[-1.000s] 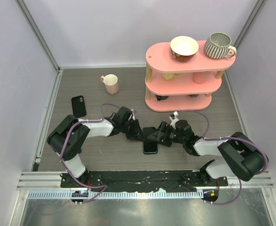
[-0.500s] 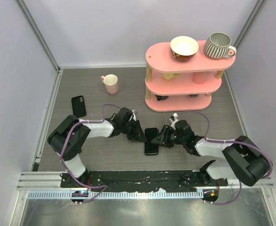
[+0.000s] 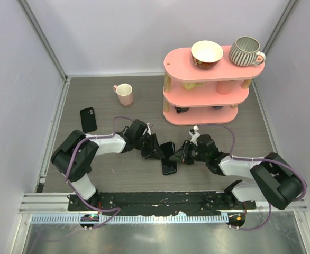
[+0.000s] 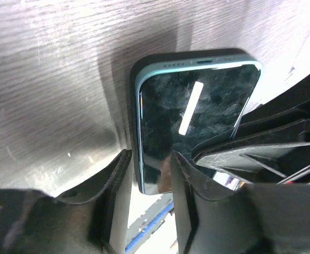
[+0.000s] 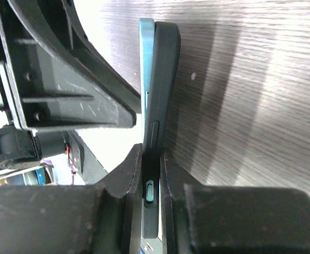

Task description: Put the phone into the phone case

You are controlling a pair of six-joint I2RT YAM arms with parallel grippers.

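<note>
We think the phone (image 4: 197, 121) sits half in the case (image 5: 168, 63), its edge pinched by the right end effector (image 5: 151, 159), just past the left end effector (image 4: 151, 159), whose grip we cannot tell; next, push it in flat.

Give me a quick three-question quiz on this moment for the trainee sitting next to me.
1. True or false: the striped mug stands on the top tier of the pink shelf.
2. Multiple choice: what is the right gripper pinching? A) nothing B) the phone C) the striped mug
3. Fill in: the phone's frame, seen in both wrist views, is coloured ____.

Key: 1 true; 2 B; 3 teal.
</note>
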